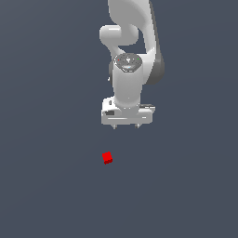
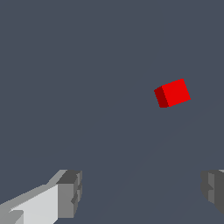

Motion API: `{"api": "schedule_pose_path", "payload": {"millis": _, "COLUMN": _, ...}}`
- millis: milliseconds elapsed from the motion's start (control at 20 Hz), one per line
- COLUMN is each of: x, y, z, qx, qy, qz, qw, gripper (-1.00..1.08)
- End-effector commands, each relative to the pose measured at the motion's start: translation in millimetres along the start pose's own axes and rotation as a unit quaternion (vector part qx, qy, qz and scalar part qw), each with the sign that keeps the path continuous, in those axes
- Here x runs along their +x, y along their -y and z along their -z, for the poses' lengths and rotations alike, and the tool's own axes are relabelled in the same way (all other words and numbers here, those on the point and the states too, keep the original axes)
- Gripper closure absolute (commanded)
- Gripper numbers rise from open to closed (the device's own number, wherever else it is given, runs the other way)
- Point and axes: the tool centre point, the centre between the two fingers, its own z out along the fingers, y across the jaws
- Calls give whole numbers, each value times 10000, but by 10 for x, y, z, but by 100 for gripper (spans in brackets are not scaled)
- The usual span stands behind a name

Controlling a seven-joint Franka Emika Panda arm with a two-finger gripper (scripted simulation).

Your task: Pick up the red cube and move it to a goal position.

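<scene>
Gripper [image 1: 125, 126] points straight down, jaws spread wide, nothing between them, touching nothing. In the wrist view the two grey fingertips [image 2: 70, 192] sit far apart at the frame edges with bare floor between; gap is much wider than the cube. So: released, empty.

Red cube [image 1: 107, 158] lies on the plain dark grey floor [image 1: 46, 186], apart from the gripper, below it in the exterior view and a bit toward the exterior view's left. Wrist view shows the red cube [image 2: 172, 93] ahead of the fingertips and off the centre line between them, not inside the gap. Its faces look turned relative to the finger line, so it's sitting rotated, not square to the jaws.

Step, as I judge it: approach before the grasp. Cube not yet reached, not lifted, nothing of the move-to-goal part started. No goal marker visible in either view, so can't say where it has to go.

Next move calls for: shift the hand sideways until the cube sits centred between the fingertips, maybe rotate the wrist to line the pads with two opposite faces, then descend and close. Cube is tiny against the hand, so centring matters; an off-centre close would likely nudge or spin it away.

White arm [image 1: 132, 56] stands above the hand, upper links cut off by the frame.
</scene>
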Motion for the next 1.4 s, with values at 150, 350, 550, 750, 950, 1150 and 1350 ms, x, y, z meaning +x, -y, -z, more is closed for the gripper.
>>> {"api": "schedule_pose_path", "payload": {"millis": 150, "x": 7, "y": -13, "z": -19, "qx": -2, "qy": 1, "qz": 22, "qw": 10000, "gripper": -92}}
{"api": "schedule_pose_path", "payload": {"millis": 350, "x": 40, "y": -73, "z": -106, "qx": -9, "qy": 3, "qz": 118, "qw": 9999, "gripper": -92}}
{"api": "schedule_pose_path", "payload": {"millis": 550, "x": 103, "y": -181, "z": -264, "qx": -22, "qy": 7, "qz": 293, "qw": 9996, "gripper": -92}}
{"api": "schedule_pose_path", "payload": {"millis": 750, "x": 200, "y": -329, "z": -486, "qx": -41, "qy": 13, "qz": 540, "qw": 9985, "gripper": -92}}
{"api": "schedule_pose_path", "payload": {"millis": 950, "x": 329, "y": -500, "z": -752, "qx": -64, "qy": 19, "qz": 836, "qw": 9965, "gripper": -92}}
{"api": "schedule_pose_path", "payload": {"millis": 1150, "x": 478, "y": -670, "z": -1027, "qx": -88, "qy": 26, "qz": 1145, "qw": 9934, "gripper": -92}}
{"api": "schedule_pose_path", "payload": {"millis": 1350, "x": 609, "y": -797, "z": -1244, "qx": -108, "qy": 31, "qz": 1390, "qw": 9902, "gripper": -92}}
